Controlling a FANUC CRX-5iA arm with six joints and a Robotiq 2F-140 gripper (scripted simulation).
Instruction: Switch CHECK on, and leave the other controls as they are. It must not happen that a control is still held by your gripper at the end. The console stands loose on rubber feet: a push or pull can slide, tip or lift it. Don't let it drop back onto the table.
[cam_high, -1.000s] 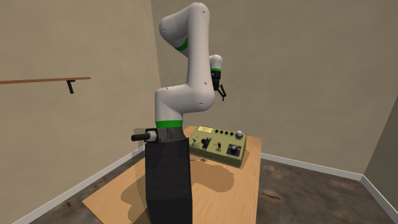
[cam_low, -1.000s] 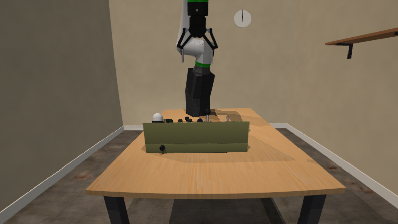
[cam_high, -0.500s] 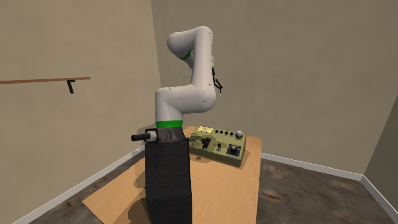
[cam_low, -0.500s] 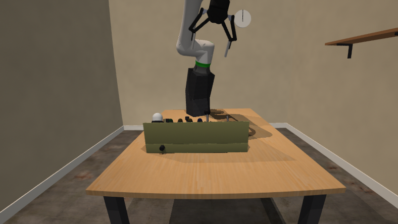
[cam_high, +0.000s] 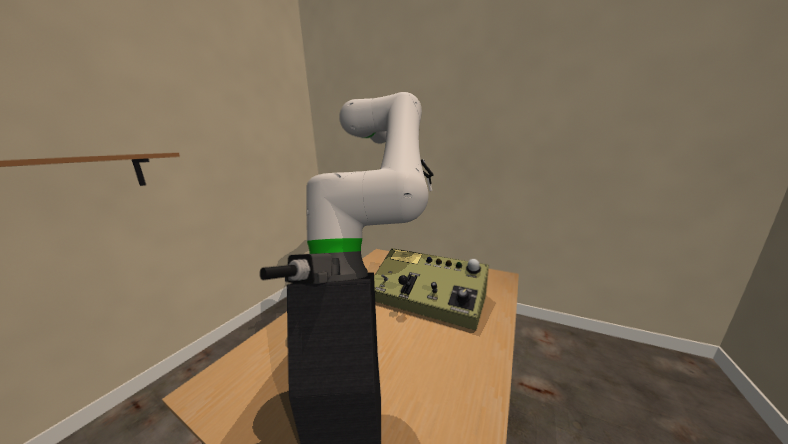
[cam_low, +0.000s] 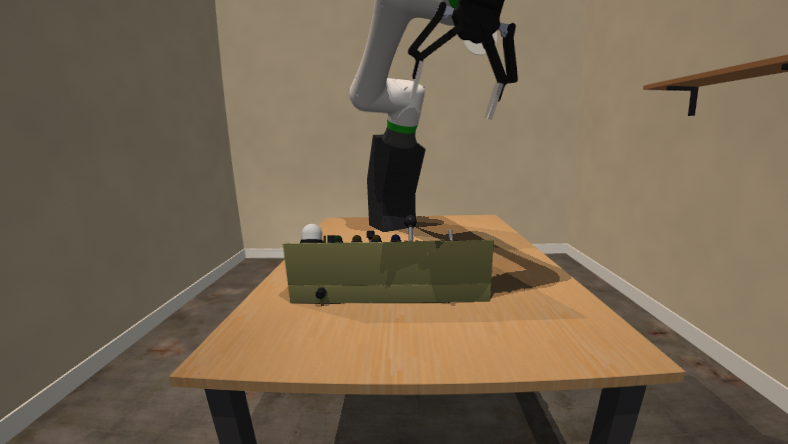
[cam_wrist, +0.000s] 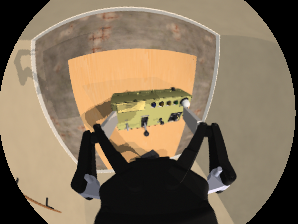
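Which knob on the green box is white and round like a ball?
The white dome at the back right corner of the console, at the end of the row of small dark knobs. Every other control is dark or silvery.

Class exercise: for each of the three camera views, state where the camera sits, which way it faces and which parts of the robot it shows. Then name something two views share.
Top: high behind the white arm, facing over its black pedestal to the olive-green control console.
Exterior: low beyond the wooden table, facing the console's plain back, the pedestal and the open claw overhead.
Wrist: on the arm's end, looking steeply down between the claw's fingers at the console far below.
Shared: all show the console's white dome knob.
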